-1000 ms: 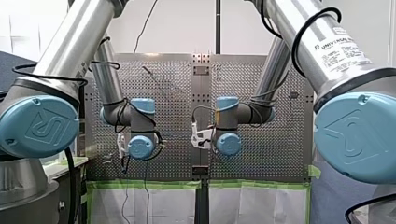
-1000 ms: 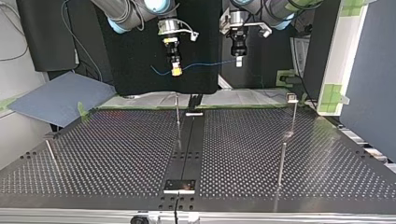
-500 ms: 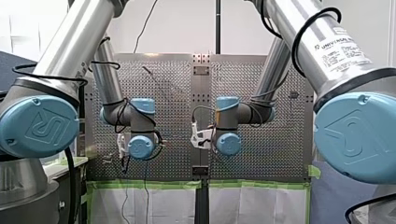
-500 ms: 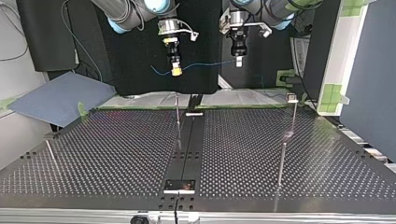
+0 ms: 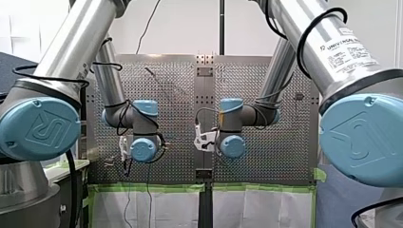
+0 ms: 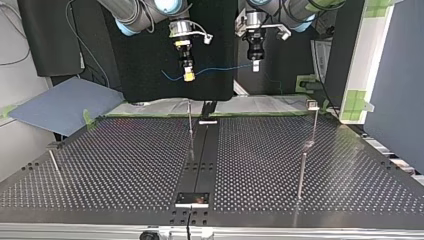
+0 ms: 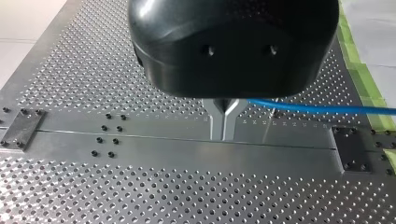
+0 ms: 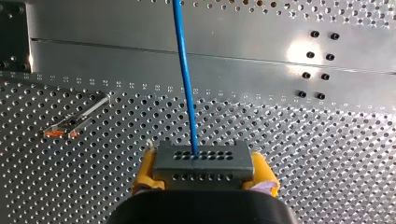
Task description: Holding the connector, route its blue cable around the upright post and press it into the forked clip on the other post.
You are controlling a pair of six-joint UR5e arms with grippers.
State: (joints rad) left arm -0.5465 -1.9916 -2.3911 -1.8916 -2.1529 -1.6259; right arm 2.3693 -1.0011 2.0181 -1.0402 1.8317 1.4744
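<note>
Connector (image 8: 203, 161) was clamped between my right gripper's (image 8: 204, 171) yellow pads (image 8: 145, 173), its blue cable (image 8: 184, 70) running ahead to my left gripper (image 7: 224, 120), pinched shut on it; judged risk: uneven arm travel could tug the cable through those metal jaws before reaching the post (image 6: 190, 125).

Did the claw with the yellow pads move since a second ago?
No. In the top view my right claw, gripping the connector, stays lined up with the thin post below it; the blue cable still runs to my left claw.
</note>
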